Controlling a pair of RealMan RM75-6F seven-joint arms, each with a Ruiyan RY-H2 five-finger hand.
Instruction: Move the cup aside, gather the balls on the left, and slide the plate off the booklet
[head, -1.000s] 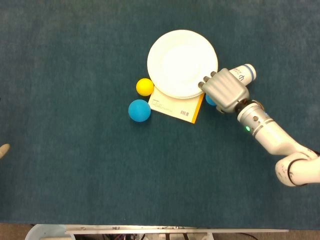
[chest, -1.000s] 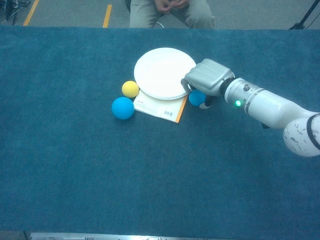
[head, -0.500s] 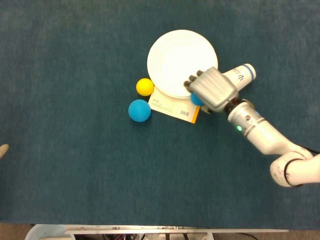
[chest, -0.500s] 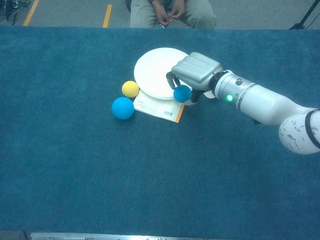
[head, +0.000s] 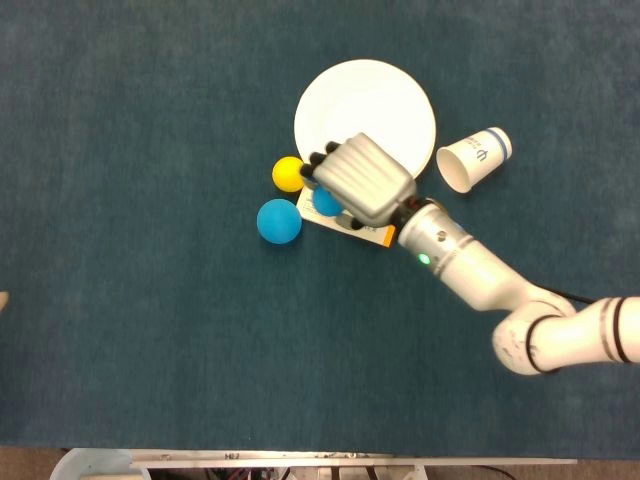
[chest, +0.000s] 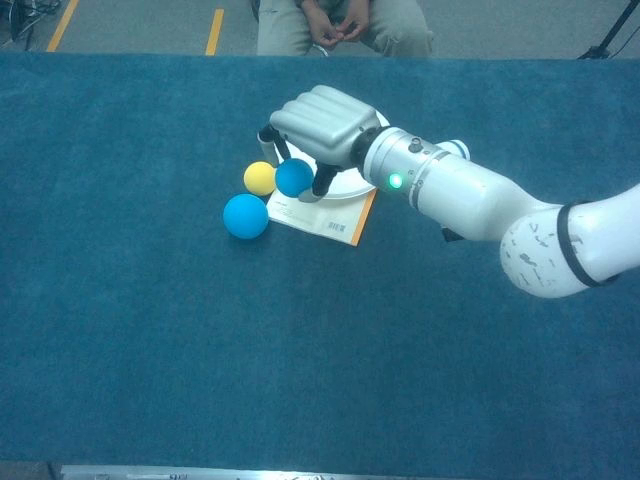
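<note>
The right hand (head: 360, 182) covers the lower edge of the plate (head: 365, 105) and most of the booklet (head: 375, 233) at frame centre in the head view. The small blue ball (head: 325, 203) shows only partly under its fingers. In the chest view, the arm hides nearly all the cup (chest: 452, 148). Whether the fingers grip the ball cannot be told. A seated person (chest: 340, 25) is cut off by the top edge.

A white plate (head: 366, 100), yellow ball (head: 288, 173), two blue balls (head: 278, 221), an orange-edged white booklet (chest: 330, 222) and teal cloth (head: 150, 330) are being shown.
</note>
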